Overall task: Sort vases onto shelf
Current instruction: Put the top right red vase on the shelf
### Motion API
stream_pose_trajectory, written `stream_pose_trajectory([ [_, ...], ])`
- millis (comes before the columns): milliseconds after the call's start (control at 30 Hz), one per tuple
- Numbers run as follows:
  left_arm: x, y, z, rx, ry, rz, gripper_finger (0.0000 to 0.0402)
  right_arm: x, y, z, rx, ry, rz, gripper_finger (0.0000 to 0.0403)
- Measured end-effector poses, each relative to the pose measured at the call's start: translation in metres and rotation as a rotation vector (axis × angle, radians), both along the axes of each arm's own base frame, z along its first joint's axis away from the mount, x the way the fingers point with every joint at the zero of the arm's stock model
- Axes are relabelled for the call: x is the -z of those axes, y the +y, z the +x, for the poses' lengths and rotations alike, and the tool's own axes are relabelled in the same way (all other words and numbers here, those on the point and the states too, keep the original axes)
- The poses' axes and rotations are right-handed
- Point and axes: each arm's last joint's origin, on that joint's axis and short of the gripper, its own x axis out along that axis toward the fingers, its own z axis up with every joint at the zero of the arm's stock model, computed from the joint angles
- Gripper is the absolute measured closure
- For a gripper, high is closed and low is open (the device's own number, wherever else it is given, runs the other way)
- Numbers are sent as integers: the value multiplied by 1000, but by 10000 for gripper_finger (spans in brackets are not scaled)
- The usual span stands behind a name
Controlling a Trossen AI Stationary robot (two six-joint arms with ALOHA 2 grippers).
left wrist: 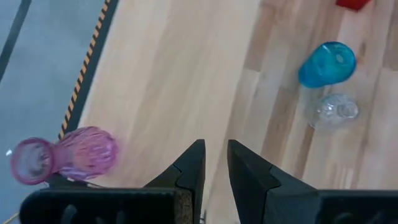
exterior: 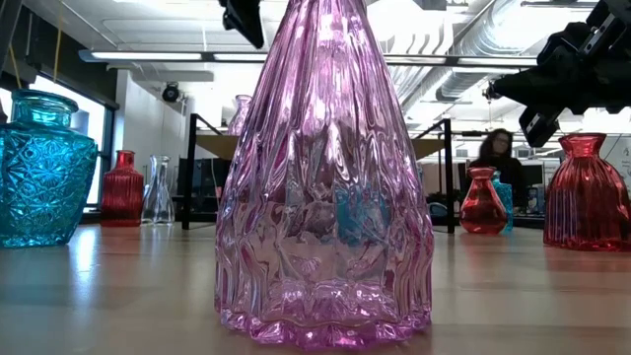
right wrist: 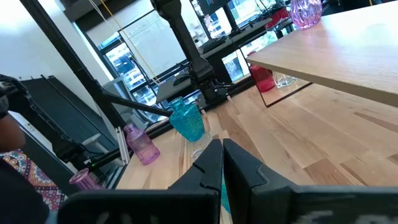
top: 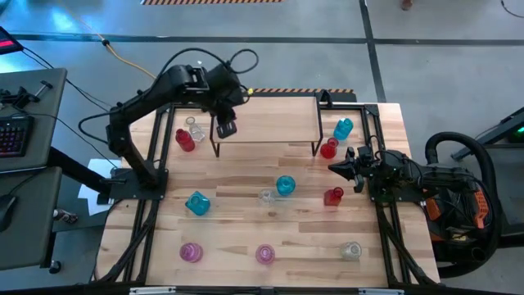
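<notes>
Pink vase (left wrist: 65, 155) on shelf (top: 270, 123); left tool (top: 226, 129) above, empty.

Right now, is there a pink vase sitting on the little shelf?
Yes, one pink vase stands at the corner of the shelf, beside the left gripper.

Even, bright overhead light across high view; shadows short, soft. Low view: ceiling strip lights (exterior: 148, 56) at 11 o'clock, window (exterior: 59, 104) at 9 o'clock blown out. Pink vase (exterior: 325, 187) close to lens, fills centre, glints on facets; background soft. Left wrist view: pink vase (left wrist: 62, 155) at 8 o'clock blurred.
</notes>
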Motion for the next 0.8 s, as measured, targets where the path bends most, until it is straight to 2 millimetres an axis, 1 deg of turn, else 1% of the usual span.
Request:
stream_pose_trajectory([
  [333, 5, -31, -2, 86, 118, -45, 344, 0, 0, 0, 0, 0, 0, 402],
  [800, -3, -90, -2, 279, 91, -46, 344, 0, 0, 0, 0, 0, 0, 402],
])
